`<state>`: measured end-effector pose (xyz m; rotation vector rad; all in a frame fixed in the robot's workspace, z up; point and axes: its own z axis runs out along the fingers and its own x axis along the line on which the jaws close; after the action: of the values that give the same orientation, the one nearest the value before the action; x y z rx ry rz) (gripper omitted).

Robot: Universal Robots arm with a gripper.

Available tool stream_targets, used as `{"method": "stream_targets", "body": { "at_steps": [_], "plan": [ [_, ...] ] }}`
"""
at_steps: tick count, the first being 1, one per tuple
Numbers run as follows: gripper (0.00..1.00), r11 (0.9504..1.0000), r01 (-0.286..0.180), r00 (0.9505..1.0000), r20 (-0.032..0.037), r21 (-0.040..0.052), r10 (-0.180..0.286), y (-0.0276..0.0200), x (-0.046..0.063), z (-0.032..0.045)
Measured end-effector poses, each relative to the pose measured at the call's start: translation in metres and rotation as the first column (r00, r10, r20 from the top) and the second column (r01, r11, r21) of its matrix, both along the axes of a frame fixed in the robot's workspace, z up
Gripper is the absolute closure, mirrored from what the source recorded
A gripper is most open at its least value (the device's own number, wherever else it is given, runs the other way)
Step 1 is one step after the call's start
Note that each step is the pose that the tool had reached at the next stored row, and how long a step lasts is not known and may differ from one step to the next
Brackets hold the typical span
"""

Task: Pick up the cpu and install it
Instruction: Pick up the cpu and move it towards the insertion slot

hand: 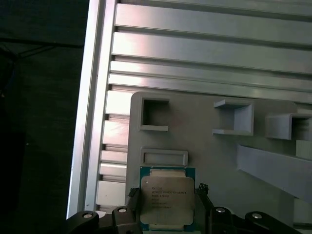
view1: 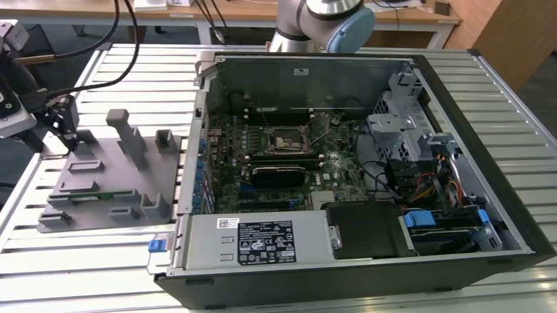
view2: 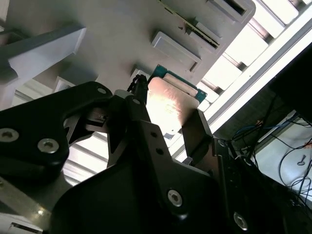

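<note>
The cpu (hand: 167, 201) is a small square chip with a silvery top plate and a green rim. It sits between my gripper's (hand: 168, 191) black fingers, which press on two opposite edges. The second wrist view shows the same cpu (view2: 168, 105) clamped in the gripper (view2: 169, 114), just above the grey tray (view2: 112, 39). In the exterior view, the gripper (view1: 68, 134) hangs over the far corner of the tray (view1: 113, 173) at that view's left. The black socket (view1: 290, 140) on the motherboard stands open inside the case, well off to that view's right.
The open computer case (view1: 418, 65) has tall side walls, a power supply (view1: 261, 241) at its near end and drive cages with cables (view1: 409, 169). Grey posts (view1: 130, 140) rise from the tray, and a green memory stick (view1: 91, 194) lies in it. The table (view1: 87, 267) is slatted aluminium.
</note>
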<state>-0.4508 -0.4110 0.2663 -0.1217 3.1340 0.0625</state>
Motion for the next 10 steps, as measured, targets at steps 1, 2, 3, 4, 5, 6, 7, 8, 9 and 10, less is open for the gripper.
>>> {"method": "stream_targets", "body": {
  "at_steps": [1, 2, 3, 4, 5, 6, 7, 8, 9, 10],
  "plan": [
    [0.47, 1.0, 0.0, 1.0, -0.0001, -0.0001, 0.0, 0.0, 0.0, 0.0009],
    [0.47, 1.0, 0.0, 1.0, 0.0001, 0.0001, 0.0, 0.0, 0.0, 0.0015],
    [0.47, 1.0, 0.0, 1.0, -0.0001, 0.0, 0.0, 0.0, 0.0, 0.0023],
    [0.47, 1.0, 0.0, 1.0, -0.0001, -0.0001, 0.0, 0.0, 0.0, 0.0032],
    [0.47, 1.0, 0.0, 1.0, -0.0001, 0.0, 0.0, 0.0, 0.0, 0.0041],
    [0.47, 1.0, 0.0, 1.0, -0.0001, 0.0, 0.0, 0.0, 0.0, 0.0051],
    [0.47, 1.0, 0.0, 1.0, 0.0, 0.0, 0.0, 0.0, 0.0, 0.0062],
    [0.47, 1.0, 0.0, 1.0, -0.0002, -0.0001, 0.0, 0.0, 0.0, 0.0077],
    [0.47, 1.0, 0.0, 1.0, -0.0001, 0.0, 0.0, 0.0, 0.0, 0.0088],
    [0.47, 1.0, 0.0, 1.0, 0.0, 0.0, 0.0, 0.0, 0.0, 0.0095]
  ]
}}
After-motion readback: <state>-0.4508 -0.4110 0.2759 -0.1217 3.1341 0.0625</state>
